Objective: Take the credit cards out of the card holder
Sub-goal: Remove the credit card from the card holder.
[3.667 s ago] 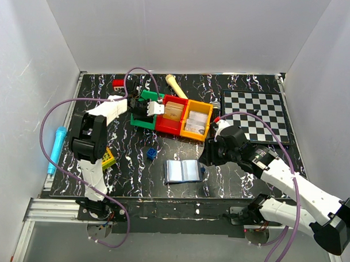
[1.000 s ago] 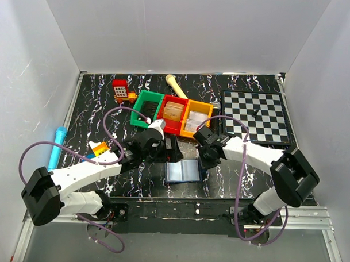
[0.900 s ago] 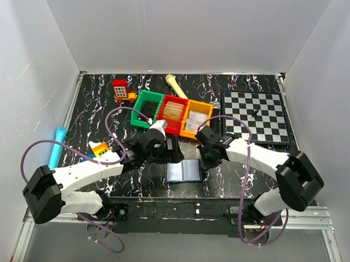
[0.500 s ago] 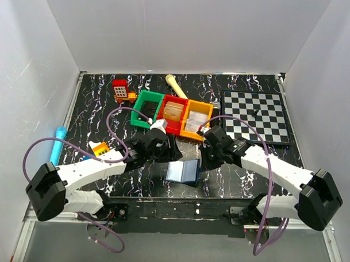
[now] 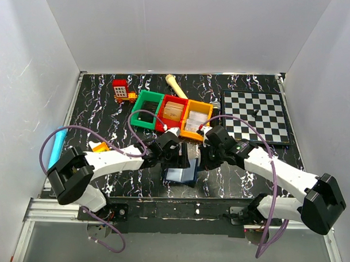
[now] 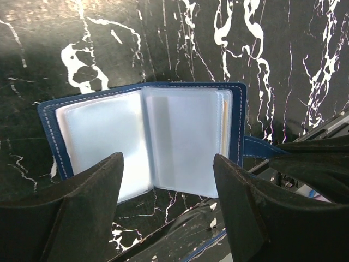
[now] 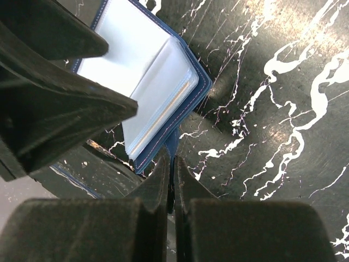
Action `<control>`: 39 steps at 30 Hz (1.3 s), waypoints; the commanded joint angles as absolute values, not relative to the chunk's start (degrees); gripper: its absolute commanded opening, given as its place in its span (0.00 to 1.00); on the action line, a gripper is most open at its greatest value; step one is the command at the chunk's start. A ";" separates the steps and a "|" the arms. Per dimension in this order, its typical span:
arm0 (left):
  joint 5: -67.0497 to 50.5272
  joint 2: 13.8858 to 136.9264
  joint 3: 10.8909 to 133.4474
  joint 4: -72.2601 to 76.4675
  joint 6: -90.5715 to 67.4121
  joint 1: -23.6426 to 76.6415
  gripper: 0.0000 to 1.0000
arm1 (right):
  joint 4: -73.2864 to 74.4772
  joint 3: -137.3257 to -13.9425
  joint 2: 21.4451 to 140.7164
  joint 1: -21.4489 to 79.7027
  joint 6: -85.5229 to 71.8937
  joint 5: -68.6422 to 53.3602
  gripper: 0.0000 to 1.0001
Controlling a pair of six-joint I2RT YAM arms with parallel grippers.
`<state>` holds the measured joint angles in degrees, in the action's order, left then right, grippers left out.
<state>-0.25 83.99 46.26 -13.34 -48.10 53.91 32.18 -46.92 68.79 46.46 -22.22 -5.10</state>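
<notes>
The navy-blue card holder (image 5: pixel 180 174) lies open near the table's front edge, with its clear sleeves (image 6: pixel 147 136) showing. Thin pale edges of credit cards (image 7: pixel 163 109) show inside the right-hand sleeves. My left gripper (image 6: pixel 166 180) hangs open just above the holder's near edge, one finger to each side and nothing between them; in the top view the left gripper (image 5: pixel 177 160) covers part of the holder. My right gripper (image 7: pixel 170 164) is shut on the holder's snap tab (image 6: pixel 259 147), at the holder's right side (image 5: pixel 204 162).
Green (image 5: pixel 146 110), red (image 5: pixel 173 113) and orange (image 5: pixel 197 117) bins stand just behind the grippers. A chessboard (image 5: pixel 256 115) lies at the back right. A red toy (image 5: pixel 123 90), a cream stick (image 5: pixel 175 85) and a blue pen (image 5: pixel 58 144) lie further off.
My left gripper has moved right and now hangs over the card holder. My right gripper has closed on the snap tab, and the holder's right side has shifted a little.
</notes>
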 commanded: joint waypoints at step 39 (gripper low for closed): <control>5.01 85.96 50.36 -15.64 -47.20 57.04 0.56 | 29.53 -47.02 66.53 46.14 -20.48 -6.24 0.01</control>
